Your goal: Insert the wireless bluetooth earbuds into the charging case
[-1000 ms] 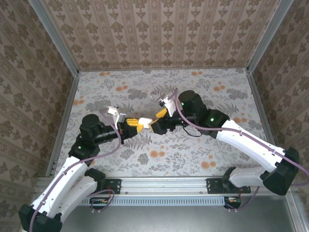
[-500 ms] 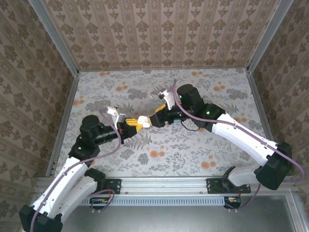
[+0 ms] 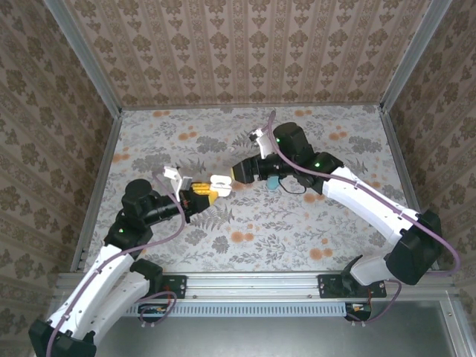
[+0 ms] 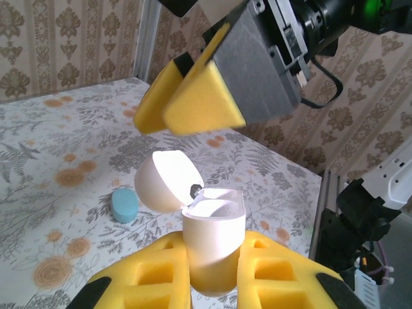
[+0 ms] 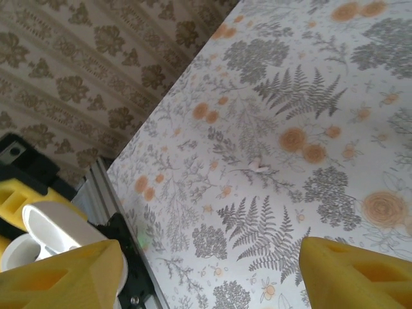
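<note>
Right now the left gripper (image 3: pixel 207 192) is clamped on the white charging case (image 4: pixel 212 241), which it holds off the table (image 3: pixel 335 223) with the lid (image 4: pixel 168 181) flipped open. Close above the case hangs the right gripper (image 3: pixel 239 173), its yellow fingers (image 4: pixel 199 112) spread apart with nothing between them. One tiny white earbud (image 5: pixel 257 166) lies alone on the flowered table, and a teal case (image 3: pixel 274 183) rests beside the right arm.
</note>
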Tool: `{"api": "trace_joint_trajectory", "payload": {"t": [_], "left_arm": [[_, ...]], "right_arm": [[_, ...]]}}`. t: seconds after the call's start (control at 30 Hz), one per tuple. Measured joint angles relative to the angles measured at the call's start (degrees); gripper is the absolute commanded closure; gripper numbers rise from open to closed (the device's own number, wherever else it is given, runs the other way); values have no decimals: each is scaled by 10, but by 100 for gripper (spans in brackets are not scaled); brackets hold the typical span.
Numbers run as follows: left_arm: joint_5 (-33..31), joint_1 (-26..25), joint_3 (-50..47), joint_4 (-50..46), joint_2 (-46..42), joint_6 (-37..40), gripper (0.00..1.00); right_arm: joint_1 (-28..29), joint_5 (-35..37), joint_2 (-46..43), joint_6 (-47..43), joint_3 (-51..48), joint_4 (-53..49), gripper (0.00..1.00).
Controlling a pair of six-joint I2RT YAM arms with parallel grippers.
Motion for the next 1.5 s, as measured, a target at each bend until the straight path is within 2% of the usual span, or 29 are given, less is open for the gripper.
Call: {"api": "trace_joint_trajectory", "payload": {"t": [0.23, 0.33, 0.47, 0.57, 0.73, 1.0, 1.1, 1.5], "left_arm": [[-48, 16, 5, -68, -34, 34, 100], [-76, 31, 9, -102, -60, 49, 100], [-113, 35, 10, -139, -102, 67, 100], [-136, 38, 10, -158, -131, 75, 100], [-165, 38, 12, -191, -159, 82, 100], [-179, 38, 13, -208, -194, 83, 100], [-183, 38, 14, -208, -198, 83, 100], [-200, 38, 14, -210, -218, 66, 100]], "right_arm": [[-21, 74, -31, 49, -2, -19, 26], [-21, 112, -23, 78, -3, -35, 30], [-17, 144, 39, 116, -3, -40, 35], [0, 159, 122, 127, 7, -52, 36], [65, 164, 284, 98, 117, -102, 41], [138, 155, 481, 4, 397, -171, 50], [141, 143, 528, -15, 461, -181, 50], [166, 146, 649, -84, 604, -270, 50]]}}
